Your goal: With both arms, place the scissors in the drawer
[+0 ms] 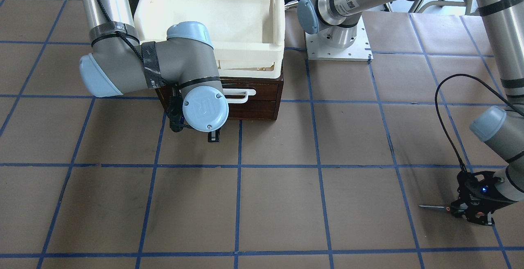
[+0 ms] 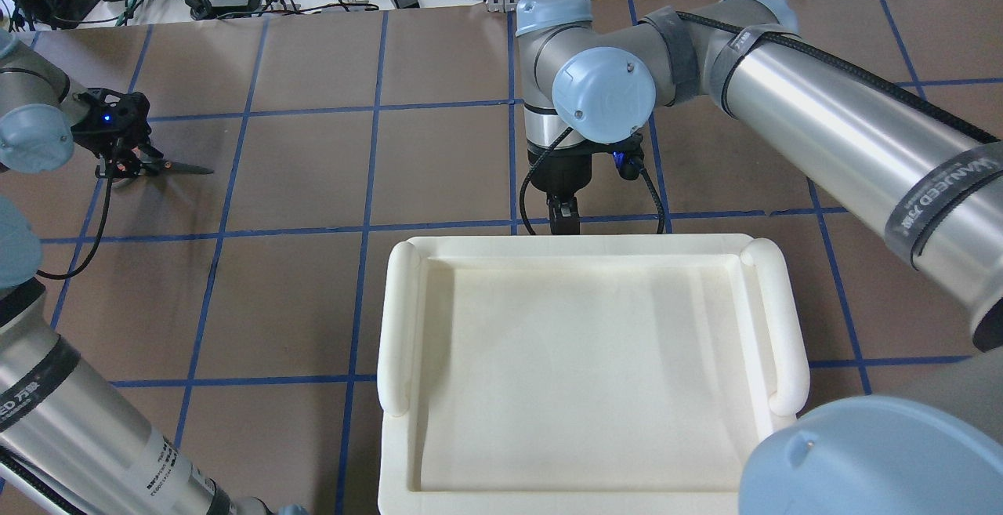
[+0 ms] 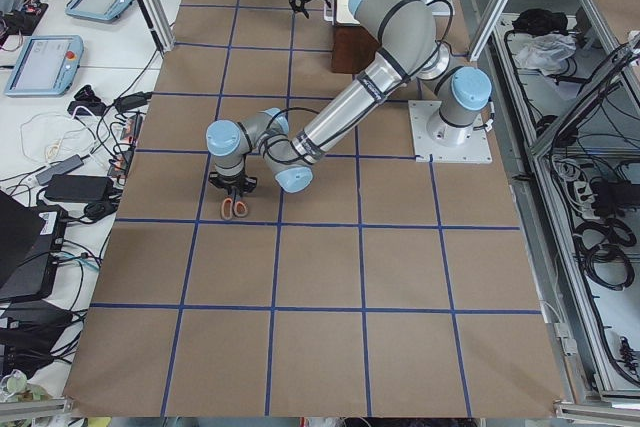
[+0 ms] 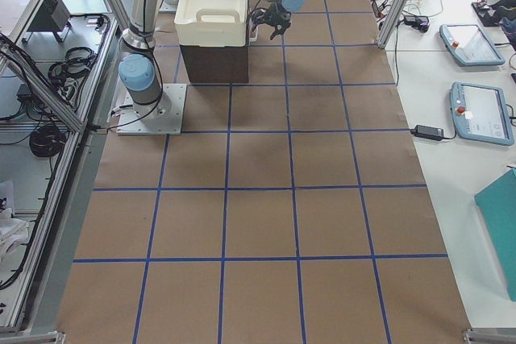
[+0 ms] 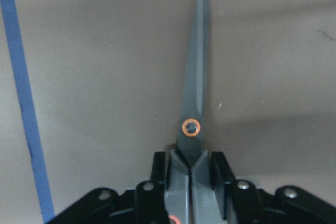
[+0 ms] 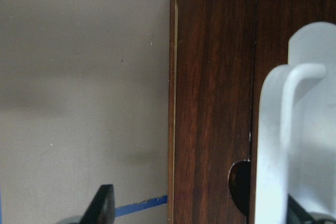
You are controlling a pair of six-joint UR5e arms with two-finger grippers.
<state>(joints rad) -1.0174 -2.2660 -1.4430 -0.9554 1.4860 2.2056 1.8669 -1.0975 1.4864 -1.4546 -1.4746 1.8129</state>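
Note:
The scissors lie with closed silver blades pointing away from my left gripper, which is shut on their shank just behind the orange-ringed pivot. In the front-facing view that gripper is low over the table at the right, with the blades pointing left. It also shows in the overhead view. The dark brown drawer is shut, with its white bar handle on the front. My right gripper is open in front of the drawer. In its wrist view the handle stands between the spread jaws, untouched.
A cream-white plastic tray sits on top of the drawer cabinet. The left arm's base plate is beside it. The table is brown paper with a blue tape grid. Monitors and cables lie beyond the table edge.

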